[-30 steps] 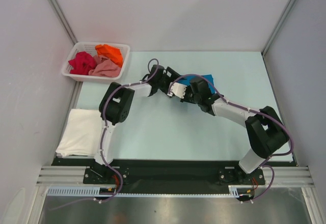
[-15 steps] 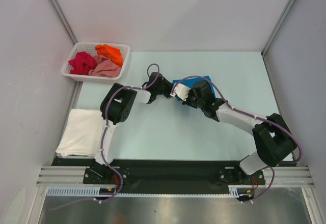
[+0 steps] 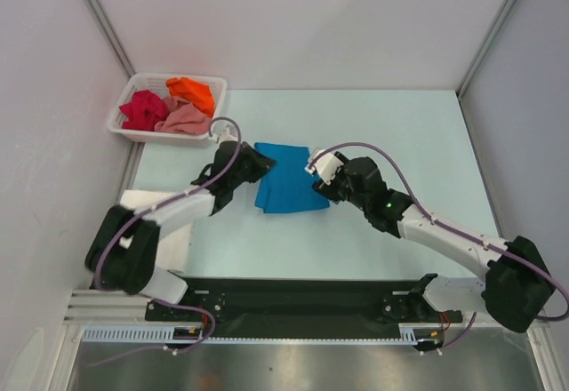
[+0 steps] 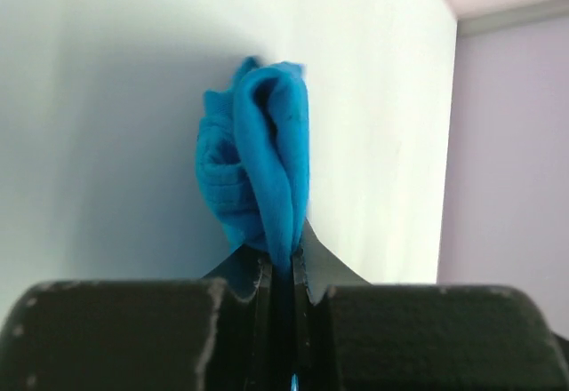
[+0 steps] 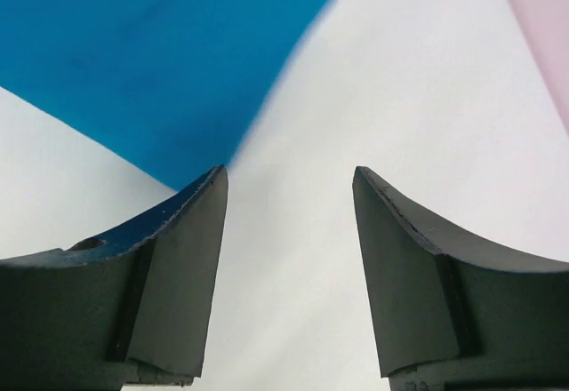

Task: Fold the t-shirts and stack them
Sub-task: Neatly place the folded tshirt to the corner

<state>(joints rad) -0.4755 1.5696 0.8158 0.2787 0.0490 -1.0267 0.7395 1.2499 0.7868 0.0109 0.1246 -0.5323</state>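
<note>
A bright blue t-shirt (image 3: 286, 182) lies folded mid-table. My left gripper (image 3: 253, 171) is shut on its left edge. In the left wrist view the blue cloth (image 4: 258, 169) bunches up out of the closed gripper (image 4: 283, 267). My right gripper (image 3: 318, 182) stands open at the shirt's right edge. The right wrist view shows that gripper (image 5: 289, 178) with nothing in it and the blue shirt (image 5: 151, 53) up to the left. A folded white t-shirt (image 3: 142, 206) lies at the near left, partly under the left arm. The crimson (image 3: 142, 109), orange (image 3: 191, 93) and pink (image 3: 184, 121) shirts sit crumpled in the basket.
The white slotted basket (image 3: 160, 137) stands at the far left corner. Grey walls close in the table at the left, back and right. A black rail runs along the near edge, with both arm bases on it.
The left gripper shut on the blue shirt and swung left, dragging it along. The right gripper opened, let go of the shirt and rose a little.
</note>
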